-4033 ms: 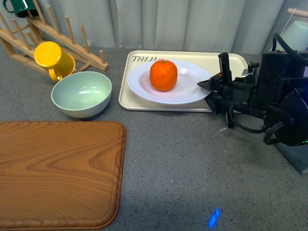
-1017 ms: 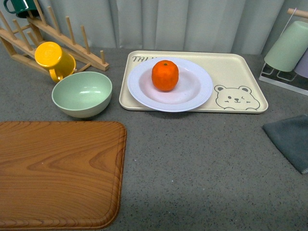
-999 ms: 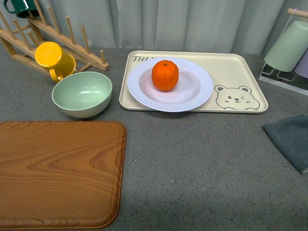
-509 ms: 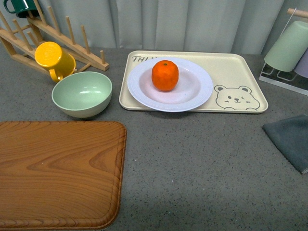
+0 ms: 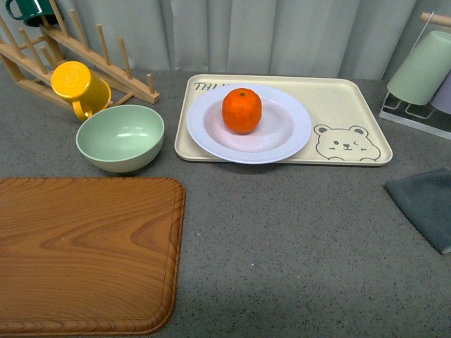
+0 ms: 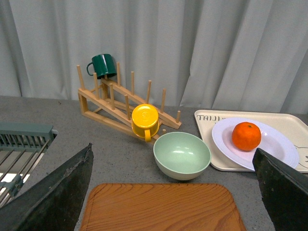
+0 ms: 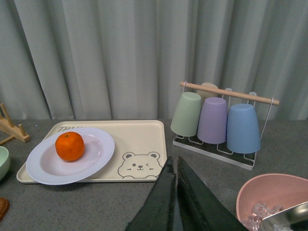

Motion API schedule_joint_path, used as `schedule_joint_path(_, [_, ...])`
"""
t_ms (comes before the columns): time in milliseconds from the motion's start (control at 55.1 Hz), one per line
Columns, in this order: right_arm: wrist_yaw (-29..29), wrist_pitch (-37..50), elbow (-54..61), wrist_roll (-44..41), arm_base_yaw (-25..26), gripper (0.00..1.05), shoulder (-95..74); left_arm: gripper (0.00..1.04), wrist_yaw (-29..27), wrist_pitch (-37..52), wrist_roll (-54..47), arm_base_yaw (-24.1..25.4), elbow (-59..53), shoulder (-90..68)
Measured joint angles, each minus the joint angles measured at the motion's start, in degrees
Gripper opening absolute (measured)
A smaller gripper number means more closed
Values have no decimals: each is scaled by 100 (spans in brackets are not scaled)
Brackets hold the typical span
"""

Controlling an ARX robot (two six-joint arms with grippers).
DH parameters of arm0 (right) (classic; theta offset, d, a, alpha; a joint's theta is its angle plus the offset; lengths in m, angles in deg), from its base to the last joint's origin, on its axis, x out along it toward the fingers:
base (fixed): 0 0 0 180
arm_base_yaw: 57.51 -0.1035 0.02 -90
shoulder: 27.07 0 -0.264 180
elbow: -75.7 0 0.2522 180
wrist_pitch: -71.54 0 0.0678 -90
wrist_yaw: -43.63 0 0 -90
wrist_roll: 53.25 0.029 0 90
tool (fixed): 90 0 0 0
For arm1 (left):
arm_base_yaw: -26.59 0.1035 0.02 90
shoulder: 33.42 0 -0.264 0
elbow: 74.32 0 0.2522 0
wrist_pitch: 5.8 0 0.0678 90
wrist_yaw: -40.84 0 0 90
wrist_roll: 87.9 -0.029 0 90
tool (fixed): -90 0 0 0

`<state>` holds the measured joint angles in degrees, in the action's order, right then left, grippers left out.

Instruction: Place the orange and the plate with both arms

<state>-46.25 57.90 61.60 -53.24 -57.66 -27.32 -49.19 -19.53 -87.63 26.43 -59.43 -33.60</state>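
Orange (image 5: 242, 110) sits in white plate (image 5: 249, 123), plate on bear tray (image 5: 345, 105). Green bowl (image 5: 120, 137): nothing inside. Left gripper (image 6: 173, 192) spread wide; right gripper (image 7: 175, 192) pressed together.

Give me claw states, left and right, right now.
Left claw: open, fingers spread wide, holding nothing.
Right claw: shut, fingers pressed together, nothing between them.

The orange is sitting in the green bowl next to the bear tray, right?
Not quite. The orange sits on the white plate, which rests on the bear tray. The green bowl beside the tray holds nothing. The front view shows this clearly.
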Motion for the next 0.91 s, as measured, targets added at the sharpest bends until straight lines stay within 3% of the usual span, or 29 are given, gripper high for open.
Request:
schedule_joint_path(527, [0,0,0,2,0,98,0,98,0,0,0,0,0,0])
schedule_joint_path(908, [0,0,0,0,0,96,0,98,0,0,0,0,0,0])
